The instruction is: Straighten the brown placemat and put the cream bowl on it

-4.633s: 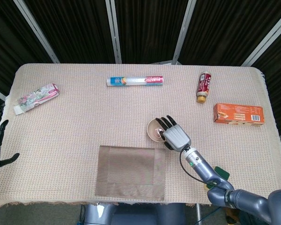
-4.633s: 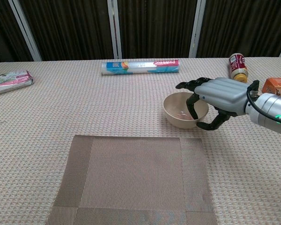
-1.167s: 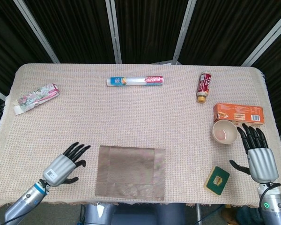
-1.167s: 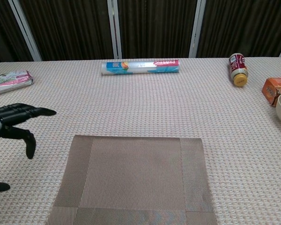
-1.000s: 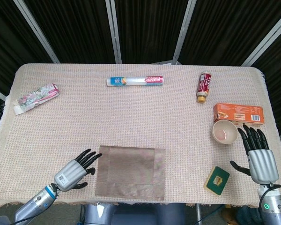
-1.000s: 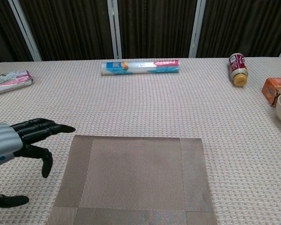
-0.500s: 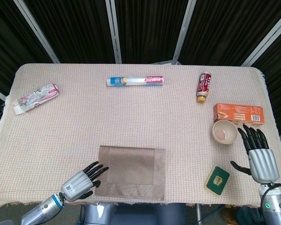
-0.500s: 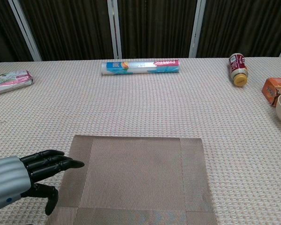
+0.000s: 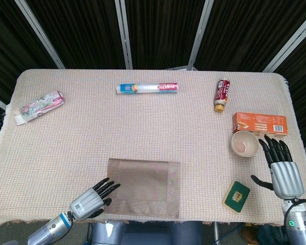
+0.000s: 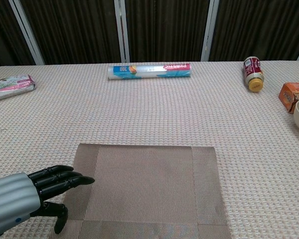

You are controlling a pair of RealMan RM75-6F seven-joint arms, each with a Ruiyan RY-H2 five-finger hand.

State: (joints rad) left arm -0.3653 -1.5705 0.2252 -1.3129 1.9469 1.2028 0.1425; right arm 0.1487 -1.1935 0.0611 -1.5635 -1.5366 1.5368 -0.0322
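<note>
One brown placemat [image 9: 144,188] lies flat near the table's front edge, and the left hand [image 9: 90,203] rests at its left border, fingers extended and spread, holding nothing. One cream bowl [image 9: 245,144] sits far right, just beside the orange box [image 9: 259,123]. The right hand [image 9: 284,170] hovers beside the bowl, fingers apart, empty, near one green packet [image 9: 236,195].
</note>
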